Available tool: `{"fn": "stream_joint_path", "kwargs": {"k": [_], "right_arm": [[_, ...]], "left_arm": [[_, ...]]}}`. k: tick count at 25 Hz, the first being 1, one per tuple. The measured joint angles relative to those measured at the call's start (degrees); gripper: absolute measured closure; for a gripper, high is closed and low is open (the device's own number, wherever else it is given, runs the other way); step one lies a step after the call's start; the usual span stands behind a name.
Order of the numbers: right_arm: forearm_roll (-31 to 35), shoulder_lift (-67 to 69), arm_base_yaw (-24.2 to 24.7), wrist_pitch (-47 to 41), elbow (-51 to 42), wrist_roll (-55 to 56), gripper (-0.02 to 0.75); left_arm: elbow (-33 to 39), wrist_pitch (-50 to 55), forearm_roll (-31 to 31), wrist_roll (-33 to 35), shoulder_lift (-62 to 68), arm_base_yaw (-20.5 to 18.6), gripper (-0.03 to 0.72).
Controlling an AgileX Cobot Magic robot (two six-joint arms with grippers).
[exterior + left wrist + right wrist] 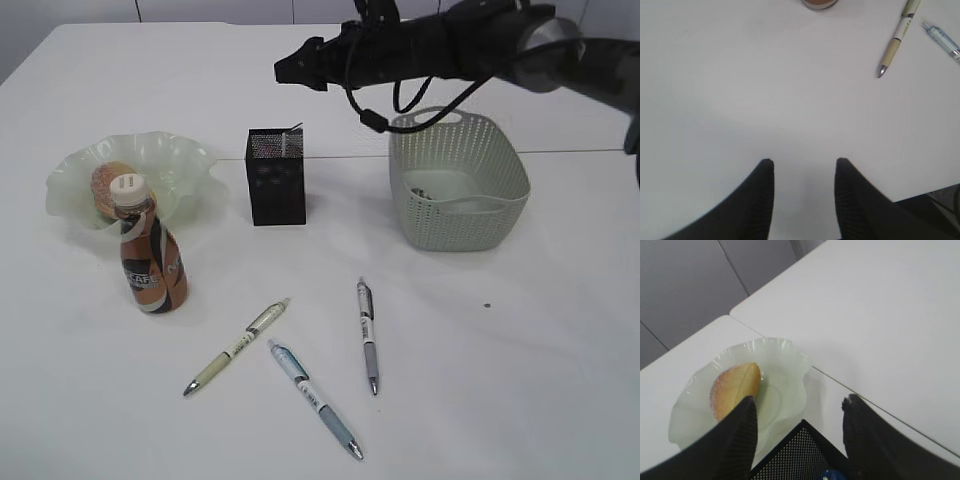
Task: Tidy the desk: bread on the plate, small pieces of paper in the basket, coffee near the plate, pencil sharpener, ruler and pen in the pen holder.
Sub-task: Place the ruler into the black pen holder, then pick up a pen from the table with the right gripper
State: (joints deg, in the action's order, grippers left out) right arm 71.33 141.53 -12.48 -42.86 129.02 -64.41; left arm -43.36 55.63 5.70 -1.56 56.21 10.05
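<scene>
Bread [108, 182] lying on the pale green wavy plate [190, 160] at the left of the white table [520, 380], seen also from the right wrist view as a golden roll [735, 385] on the plate's rim side [790, 360]. Coffee bottle [150, 255] standing upright just in front of the plate, its base visible at the top edge of the left wrist view [819, 3]. Black mesh pen holder [275, 175] upright near the middle of the table, to the right of the plate; something blue inside it, too small to name. Green basket [470, 225] to the right of the holder, with some small things at its bottom, not clear enough to tell.

Three pens flat on the table in front: a beige one [235, 347], a blue one [315, 398] and a grey one [368, 335], near each other but apart.

Right gripper [290, 68] hanging above the pen holder, jaws spread, nothing between them. Left gripper [802, 167] well above bare table, jaws apart, released, holding nothing.

Table made of white panels with a thin seam across. Grey wall panels behind the far edge.
</scene>
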Motion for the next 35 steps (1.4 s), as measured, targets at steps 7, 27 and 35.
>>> {"fn": "stream_joint_path", "kwargs": {"k": [7,27,35], "right_arm": [[-24.06,-9.92,-0.82,-5.18,0.00,20.34,0.331],[-57.82,-24.40,-2.22,-28.76,0.09,57.54,0.334],[-60.20,-29.31,-3.61,-28.88,-3.76,61.05,0.339]], "left_arm": [[0.00,0.00,0.00,0.00,0.00,0.00,0.389],[0.00,0.09,0.00,0.00,0.00,0.00,0.389],[0.00,3.39,0.21,0.00,0.00,0.00,0.389]]}}
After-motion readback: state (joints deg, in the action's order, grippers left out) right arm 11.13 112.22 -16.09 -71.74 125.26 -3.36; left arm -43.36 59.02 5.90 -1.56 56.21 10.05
